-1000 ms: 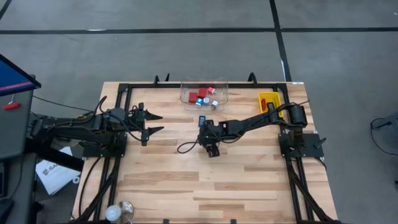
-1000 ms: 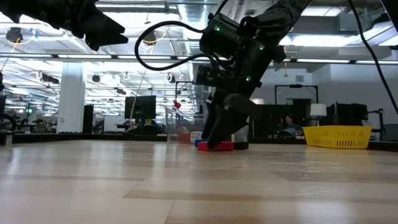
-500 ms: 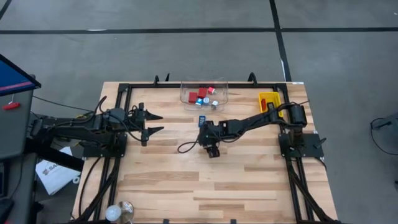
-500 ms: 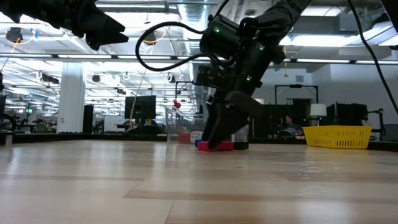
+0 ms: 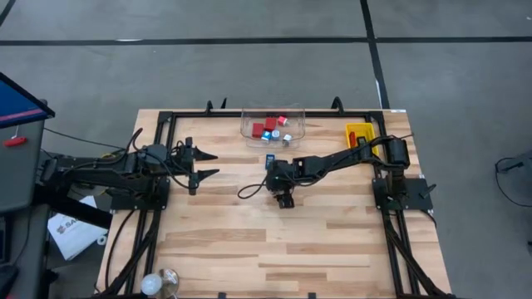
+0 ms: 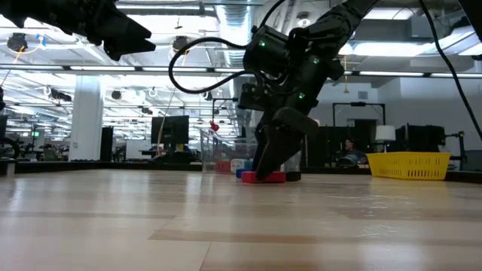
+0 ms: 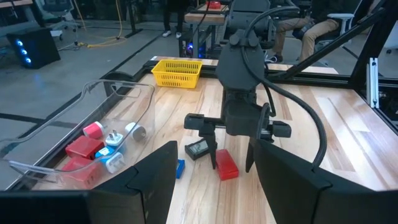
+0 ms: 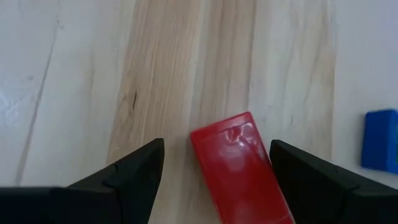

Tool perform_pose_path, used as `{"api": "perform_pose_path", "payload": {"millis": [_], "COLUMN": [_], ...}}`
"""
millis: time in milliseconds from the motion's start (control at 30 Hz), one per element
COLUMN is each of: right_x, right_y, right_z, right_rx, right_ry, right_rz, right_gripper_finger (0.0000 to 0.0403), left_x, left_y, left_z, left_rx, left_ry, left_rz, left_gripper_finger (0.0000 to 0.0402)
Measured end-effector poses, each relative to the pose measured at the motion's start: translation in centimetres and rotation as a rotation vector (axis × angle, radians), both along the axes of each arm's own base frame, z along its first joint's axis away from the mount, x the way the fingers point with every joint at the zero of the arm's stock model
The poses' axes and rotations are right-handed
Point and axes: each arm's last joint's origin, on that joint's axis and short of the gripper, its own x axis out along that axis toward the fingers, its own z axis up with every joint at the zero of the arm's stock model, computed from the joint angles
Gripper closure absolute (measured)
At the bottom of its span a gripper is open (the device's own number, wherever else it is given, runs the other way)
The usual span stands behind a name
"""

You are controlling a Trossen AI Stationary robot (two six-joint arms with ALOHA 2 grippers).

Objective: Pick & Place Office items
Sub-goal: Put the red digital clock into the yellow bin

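Right gripper (image 7: pixel 231 163): down at the middle of the surface (image 5: pixel 249 241), fingers spread wide on either side of a red block (image 8: pixel 239 167), not grasping it.
Red block: lies flat on the wood between the open fingers, near the clear tub (image 5: pixel 273 126).
Other loose items: a small blue piece (image 7: pixel 180 168) and a dark flat rectangle (image 7: pixel 199 149) just beside the block.
Clear tub: far edge, holding red and blue-and-white pieces (image 7: pixel 102 149).
Yellow tray (image 5: pixel 359 134): far right.
Left gripper (image 5: pixel 204 164): raised at the left, fingers apart, empty.

Probably a robotics lab — ceiling strip lights (image 6: pixel 75 68), monitors (image 6: pixel 177 132), benches behind the table (image 6: pixel 241 226).
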Motion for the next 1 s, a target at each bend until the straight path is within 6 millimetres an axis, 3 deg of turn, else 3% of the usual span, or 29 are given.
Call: {"api": "perform_pose_path", "payload": {"millis": [333, 700, 833, 1000], "right_x": [-0.2, -0.4, -0.1, 1.3], "right_y": [0.0, 0.2, 1.1, 2.6], "right_z": [-0.2, -0.3, 0.1, 2.3], "right_rx": [0.009, 0.023, 0.059, 0.039], "right_ry": [0.023, 0.045, 0.039, -0.014], "right_rz": [-0.017, -0.036, -0.031, -0.013], "right_gripper_finger": [0.0133, 0.0261, 0.0263, 0.0249], "left_x": [0.0, 0.0, 0.0, 0.0], "left_y": [0.0, 0.0, 0.0, 0.0], "left_z": [0.0, 0.0, 0.0, 0.1], "left_rx": [0.000, 0.000, 0.001, 0.003], "left_ry": [-0.001, -0.002, -0.002, -0.014], "left_rz": [0.000, 0.002, 0.003, 0.003], "left_gripper_finger": [0.0192, 0.0192, 0.0192, 0.0192]}}
